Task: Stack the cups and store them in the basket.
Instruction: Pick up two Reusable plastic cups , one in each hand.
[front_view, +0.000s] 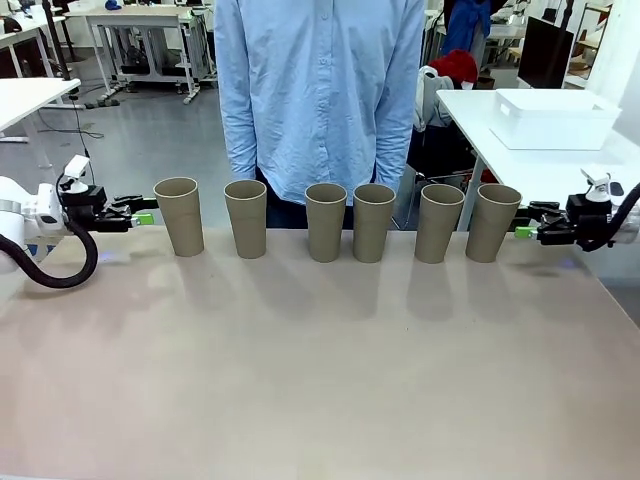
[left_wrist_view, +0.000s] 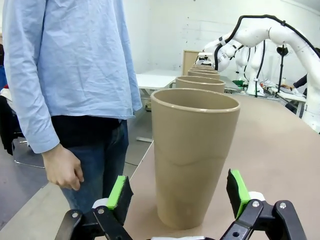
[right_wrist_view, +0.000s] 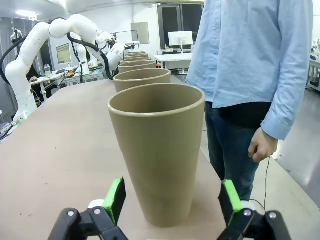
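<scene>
Six tall, tapered, tan-brown paper cups (front_view: 326, 222) stand upright in a row along the far edge of the pale counter (front_view: 320, 370). The two middle ones are almost touching and the others are spaced apart. A person in a light blue button shirt (front_view: 320, 90) stands behind the row, cut off above the chest.

The left tool (front_view: 148, 211) hangs level just beside the leftmost cup (front_view: 180, 215). In the left wrist view, the left tool (left_wrist_view: 178, 195) has its green pads (left_wrist_view: 119, 192) spread wide and grips nothing. That cup (left_wrist_view: 195, 155) stands in line with the gap, and whether the tips reach past its base is hard to tell. The other cups hide behind it, only their rims (left_wrist_view: 200, 83) showing.

The right tool (front_view: 522, 228) sits the same way beside the rightmost cup (front_view: 493, 222). In the right wrist view, the right tool (right_wrist_view: 173, 199) is likewise fully spread and empty, with that cup (right_wrist_view: 157, 150) ahead of it. The person's hand (right_wrist_view: 262, 145) hangs at the right.

The large white rectangular plastic basket (front_view: 555, 120) sits on a separate white counter (front_view: 520, 165) at the far right, well apart from the cups. Its inside is hidden.
</scene>
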